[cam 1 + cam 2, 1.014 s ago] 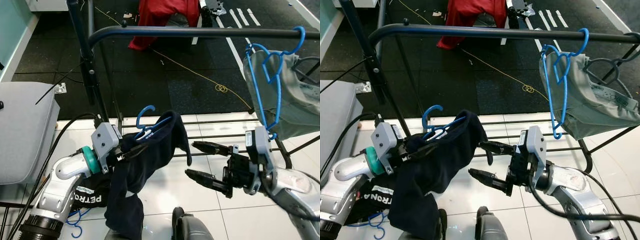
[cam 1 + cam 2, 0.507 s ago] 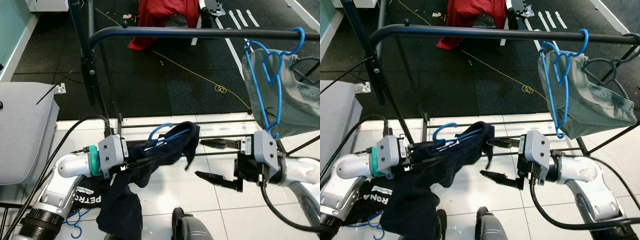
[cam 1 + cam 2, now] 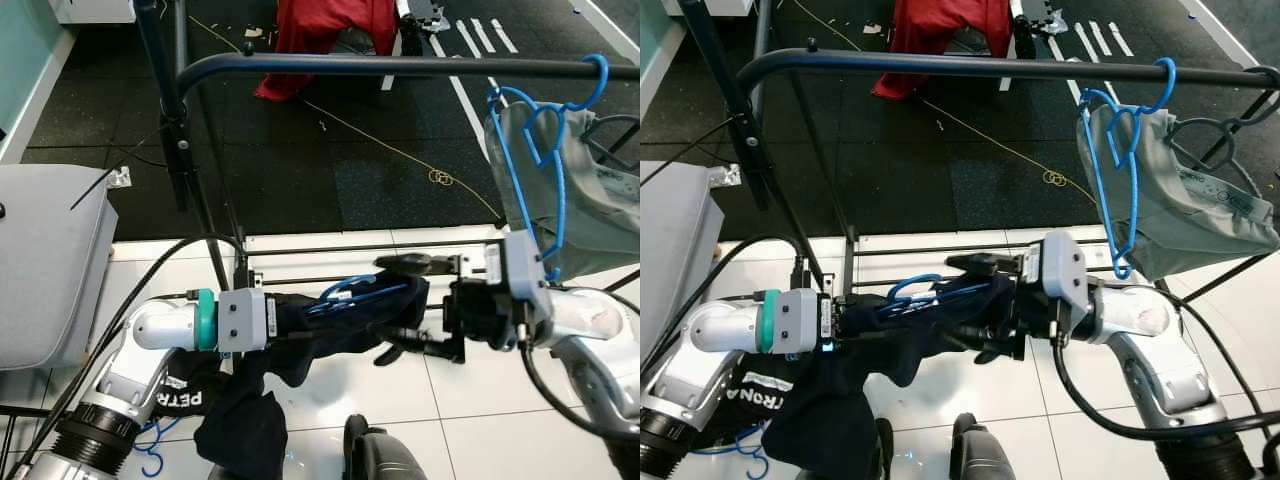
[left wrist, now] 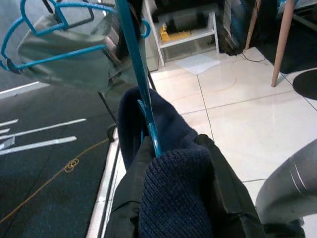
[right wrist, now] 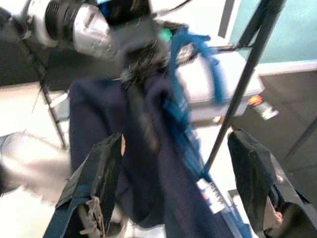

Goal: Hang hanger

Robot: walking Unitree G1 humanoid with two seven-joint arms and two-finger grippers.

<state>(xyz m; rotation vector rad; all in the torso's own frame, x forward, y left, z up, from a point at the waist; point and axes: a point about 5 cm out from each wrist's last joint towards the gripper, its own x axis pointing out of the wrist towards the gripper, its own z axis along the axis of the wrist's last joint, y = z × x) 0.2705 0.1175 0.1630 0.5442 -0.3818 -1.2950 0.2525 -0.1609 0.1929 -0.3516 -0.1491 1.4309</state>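
Below the black clothes rail, the left tool is clamped on a blue hanger draped in a dark navy garment, while the right tool spreads its fingers wide around the garment's far end.

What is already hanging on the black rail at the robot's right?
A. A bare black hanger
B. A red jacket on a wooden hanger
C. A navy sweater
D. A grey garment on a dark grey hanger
D: a grey garment hangs from a dark grey hanger hooked over the rail.
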